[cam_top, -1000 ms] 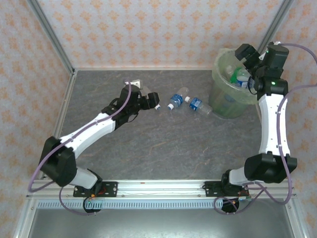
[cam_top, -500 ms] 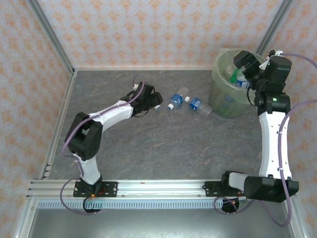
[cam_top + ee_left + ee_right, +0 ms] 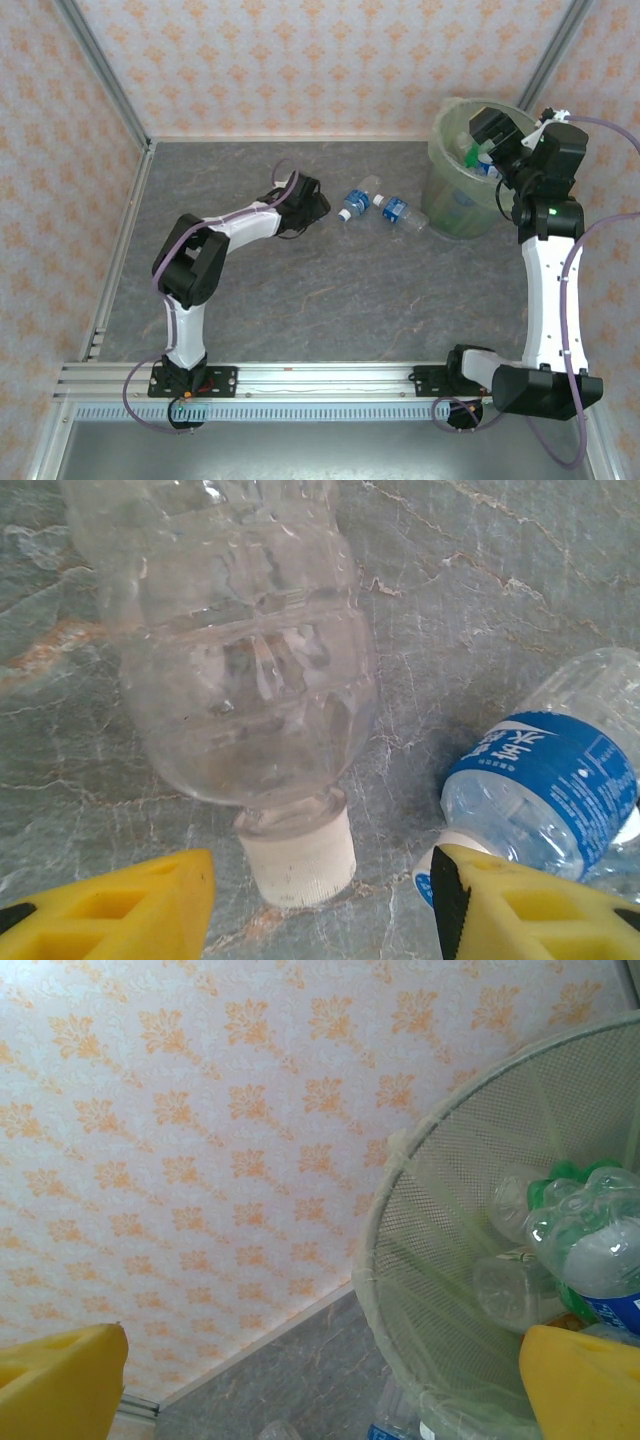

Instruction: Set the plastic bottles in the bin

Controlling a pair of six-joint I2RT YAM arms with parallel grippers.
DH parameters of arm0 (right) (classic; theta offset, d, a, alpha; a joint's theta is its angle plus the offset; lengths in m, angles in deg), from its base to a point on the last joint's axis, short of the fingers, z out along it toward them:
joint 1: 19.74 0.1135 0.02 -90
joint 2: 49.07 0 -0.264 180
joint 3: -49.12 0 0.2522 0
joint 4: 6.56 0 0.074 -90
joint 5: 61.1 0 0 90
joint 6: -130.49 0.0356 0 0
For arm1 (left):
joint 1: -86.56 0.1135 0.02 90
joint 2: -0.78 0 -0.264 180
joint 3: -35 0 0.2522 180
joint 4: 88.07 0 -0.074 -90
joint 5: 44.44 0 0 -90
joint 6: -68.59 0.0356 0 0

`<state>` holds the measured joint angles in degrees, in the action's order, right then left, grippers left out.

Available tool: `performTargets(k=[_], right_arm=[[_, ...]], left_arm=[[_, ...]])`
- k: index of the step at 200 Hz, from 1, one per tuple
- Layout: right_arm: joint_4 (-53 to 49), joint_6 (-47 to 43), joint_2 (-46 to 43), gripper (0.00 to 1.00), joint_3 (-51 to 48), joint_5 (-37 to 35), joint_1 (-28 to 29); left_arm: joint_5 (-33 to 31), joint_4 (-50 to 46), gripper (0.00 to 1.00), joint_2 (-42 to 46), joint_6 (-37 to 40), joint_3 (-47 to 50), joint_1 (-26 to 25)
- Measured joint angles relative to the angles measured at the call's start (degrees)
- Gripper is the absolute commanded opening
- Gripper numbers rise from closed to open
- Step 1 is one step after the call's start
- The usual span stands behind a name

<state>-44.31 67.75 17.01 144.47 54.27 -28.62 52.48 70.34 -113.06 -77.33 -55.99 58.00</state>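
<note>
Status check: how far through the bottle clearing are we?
Done: several bottles sit in the bin, right gripper open over it. In hand: left gripper open around the cap of the clear bottle, not gripped yet. Left: that bottle plus two blue-label bottles on the table.

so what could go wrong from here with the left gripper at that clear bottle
1. The left gripper brackets the clear bottle at its white cap, the narrow end. Closing there, it may slip out or pivot.
2. The blue-labelled bottle lies right beside one finger and could get nudged or pinched too.
3. The right gripper hangs open over the bin, possibly crowding the drop.
</note>
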Motion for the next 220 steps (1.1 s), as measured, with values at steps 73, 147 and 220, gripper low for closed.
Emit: performTargets(k=[73, 147, 220], right_arm=[[0.0, 0.5, -0.6, 1.00, 0.0, 0.2, 0.0], [0.1, 1.7, -0.6, 1.00, 0.0, 0.9, 0.0], [2.0, 3.2, 0.7, 1.00, -0.1, 3.5, 0.1]], left_arm=[[-1.3, 1.2, 0.50, -6.1, -1.2, -3.0, -1.1], [-2.1, 1.6, 0.22, -6.9, -0.1, -4.0, -1.1], [-3.1, 1.7, 0.20, 0.9, 3.7, 0.6, -1.1]])
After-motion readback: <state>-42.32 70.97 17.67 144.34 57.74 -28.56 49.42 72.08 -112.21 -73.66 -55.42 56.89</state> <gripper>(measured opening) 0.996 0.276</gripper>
